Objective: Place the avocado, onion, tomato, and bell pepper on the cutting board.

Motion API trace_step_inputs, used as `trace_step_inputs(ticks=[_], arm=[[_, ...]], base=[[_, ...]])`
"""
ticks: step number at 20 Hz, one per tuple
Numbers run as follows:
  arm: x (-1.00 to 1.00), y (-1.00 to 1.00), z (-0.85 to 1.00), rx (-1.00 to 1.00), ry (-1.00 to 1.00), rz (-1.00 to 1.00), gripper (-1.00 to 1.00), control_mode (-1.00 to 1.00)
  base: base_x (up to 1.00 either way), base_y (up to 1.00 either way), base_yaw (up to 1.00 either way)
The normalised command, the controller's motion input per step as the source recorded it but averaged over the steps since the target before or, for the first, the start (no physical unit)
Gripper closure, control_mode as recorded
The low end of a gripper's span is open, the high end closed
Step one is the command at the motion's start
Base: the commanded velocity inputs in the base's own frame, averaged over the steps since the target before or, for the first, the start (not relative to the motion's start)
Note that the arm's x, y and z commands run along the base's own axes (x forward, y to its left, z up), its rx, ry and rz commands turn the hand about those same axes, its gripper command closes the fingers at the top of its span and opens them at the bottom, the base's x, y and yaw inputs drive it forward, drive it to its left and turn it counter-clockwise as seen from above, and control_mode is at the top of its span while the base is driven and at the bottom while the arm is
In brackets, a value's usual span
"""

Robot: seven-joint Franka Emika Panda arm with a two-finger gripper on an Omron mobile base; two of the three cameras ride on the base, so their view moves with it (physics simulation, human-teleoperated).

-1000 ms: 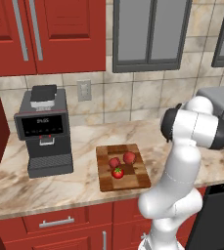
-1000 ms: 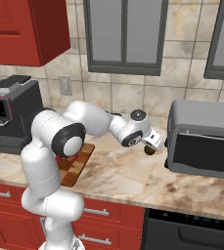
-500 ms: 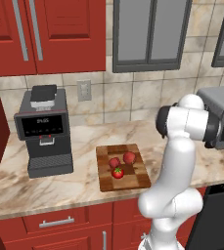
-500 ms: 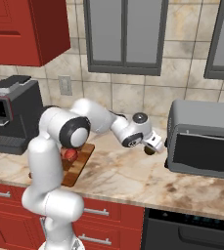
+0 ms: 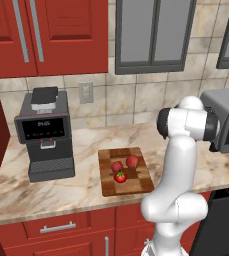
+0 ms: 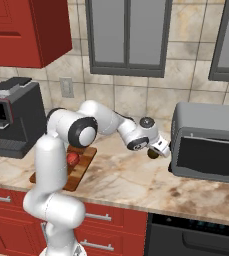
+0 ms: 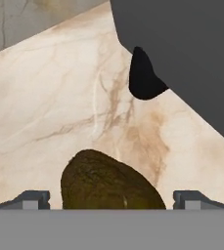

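The avocado (image 7: pixel 108 185), a dull olive-brown oval, lies on the marble counter close to the toaster oven's foot. My gripper (image 7: pixel 111 200) is open and straddles it, one fingertip (image 7: pixel 33 199) on each side, apart from its skin. From the right base, the gripper (image 6: pixel 159 149) hangs low over the avocado (image 6: pixel 152 154). The checkered cutting board (image 5: pixel 136 185) carries the tomato (image 5: pixel 120 177) with its green top and two plain reddish round items (image 5: pixel 117 166) (image 5: pixel 132 161). Which of these is the onion and which the bell pepper, I cannot tell.
A dark grey toaster oven (image 6: pixel 208 142) stands just right of the gripper, its black foot (image 7: pixel 143 78) close ahead. A black coffee machine (image 5: pixel 46 135) sits left of the board. My own arm hides part of the board (image 6: pixel 83 167) from the right base.
The gripper has crept a little right and down toward the avocado beside the toaster oven. The arm's upper links have swung over. The jaws stay open.
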Motion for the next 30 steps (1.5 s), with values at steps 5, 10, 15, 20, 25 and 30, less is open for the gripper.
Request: trace_step_inputs(ticks=[5, 10, 15, 20, 25, 30], arm=[[0.13, -0.04, -0.25, 0.03, 0.03, 0.0, -1.0, -1.0], [0.1, -0.01, -0.28, 0.09, 0.11, 0.0, 1.0, -1.0], [0.01, -0.07, 0.01, 0.01, 0.0, 0.0, 1.0, -1.0], [-0.01, 0.09, 0.37, 0.12, 0.0, 0.0, 1.0, -1.0], [-0.06, 0.37, 0.65, 0.1, 0.0, 0.0, 1.0, -1.0], [-0.25, 0.65, 0.63, 0.01, 0.0, 0.0, 1.0, -1.0]], base=[[0.0, 0.0, 0.0], [0.0, 0.0, 0.0], [0.0, 0.0, 0.0], [0.0, 0.0, 0.0], [0.0, 0.0, 0.0], [0.0, 0.0, 0.0]])
